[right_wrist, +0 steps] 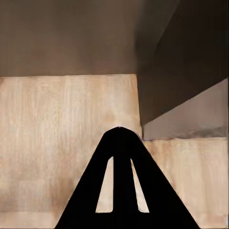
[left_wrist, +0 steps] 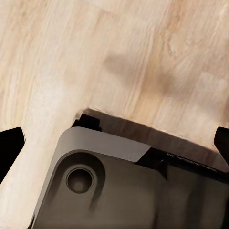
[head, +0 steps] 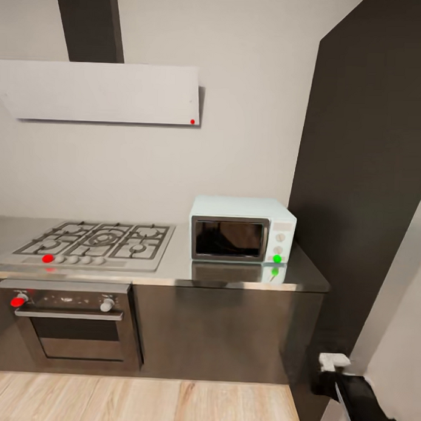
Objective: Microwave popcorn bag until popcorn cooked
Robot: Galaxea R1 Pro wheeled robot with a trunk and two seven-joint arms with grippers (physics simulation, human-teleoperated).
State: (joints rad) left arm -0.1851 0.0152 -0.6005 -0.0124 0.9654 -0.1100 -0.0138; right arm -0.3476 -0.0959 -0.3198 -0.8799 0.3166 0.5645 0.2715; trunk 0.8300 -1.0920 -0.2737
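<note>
The pale mint-blue microwave (head: 242, 230) stands on the glossy grey countertop (head: 172, 273) to the right of the hob. Its dark glass door is closed and a green dot (head: 277, 258) glows on its knob panel. The popcorn bag and the popcorn are out of view. My left gripper (left_wrist: 114, 140) hangs open over the wooden floor, one black fingertip (left_wrist: 9, 143) far from the other, with nothing between them. My right gripper (right_wrist: 119, 131) is shut on nothing, pointing down at the floor beside a dark cabinet. My right arm (head: 362, 398) sits low at the right.
A steel gas hob (head: 94, 240) with a red dot takes up the counter's left, above a dark built-in oven (head: 73, 324). A white hood (head: 99, 91) hangs above. A tall dark cabinet (head: 369, 179) rises at the right. My grey base (left_wrist: 119, 191) rests on the wood floor (head: 137, 402).
</note>
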